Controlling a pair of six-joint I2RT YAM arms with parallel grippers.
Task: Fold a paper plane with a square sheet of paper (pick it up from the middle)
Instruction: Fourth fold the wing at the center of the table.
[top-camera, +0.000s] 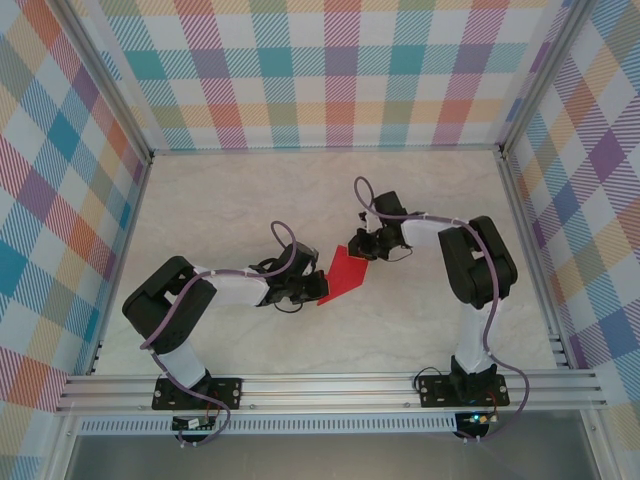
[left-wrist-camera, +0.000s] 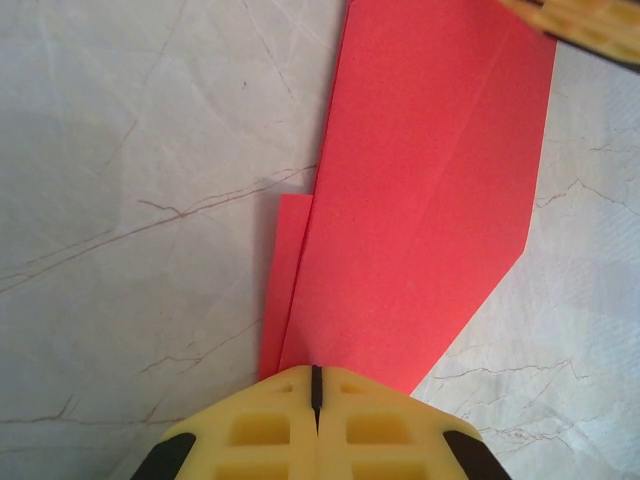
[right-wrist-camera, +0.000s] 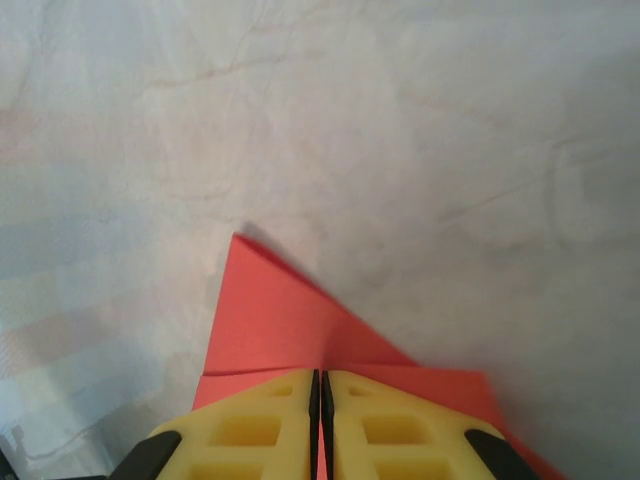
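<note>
Yellow fingers (left-wrist-camera: 260, 430) of the left gripper (left-wrist-camera: 316, 372) are pressed flat together on the near edge of the paper (left-wrist-camera: 420, 200). On the right gripper (right-wrist-camera: 320, 378) the jaws are slightly open. Red shows in the slit between them, and they are over the opposite end. The paper is partly folded, with a diagonal crease and one pointed corner. It sits near the middle of the table (top-camera: 250, 180), between both grippers. It is possibly lifted slightly off the surface, but this is unclear.
</note>
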